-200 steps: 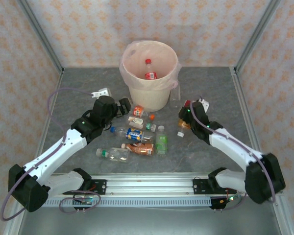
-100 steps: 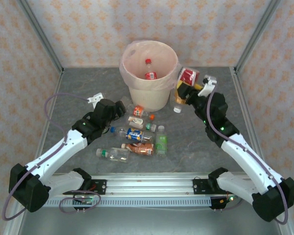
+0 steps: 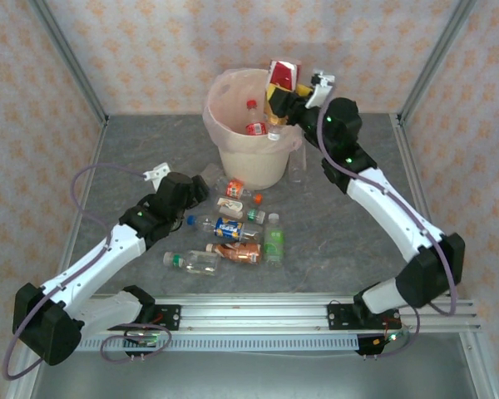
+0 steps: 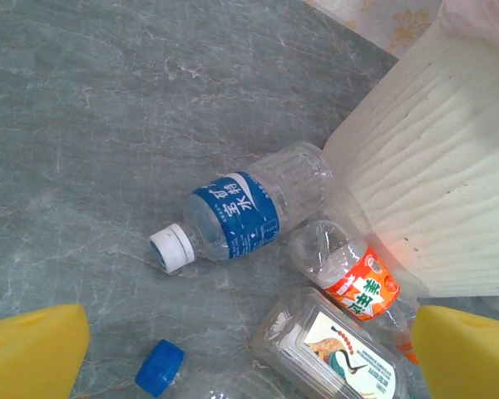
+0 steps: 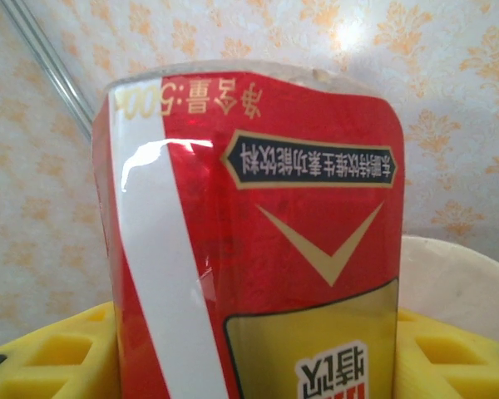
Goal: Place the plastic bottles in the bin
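While loose bottles (image 3: 237, 252) lie on the table (image 3: 133, 158) before the bin (image 3: 254, 166), the left gripper (image 3: 201, 184) hangs spread wide and empty over a blue-labelled bottle (image 4: 237, 214). Farther back, the right gripper (image 3: 279, 98) clamps a red-labelled bottle (image 3: 284, 73) above the bin's rim, and a red-capped bottle (image 3: 254, 125) lies inside.

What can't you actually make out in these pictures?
- Right wrist view: the red-labelled bottle is cut off by the bottom edge and hides most of the bin.
- Top view: the right claw and its bottle cover part of the bin's inside, so the count there is unsure.
- Left wrist view: the white-labelled bottle is cut off by the bottom edge.
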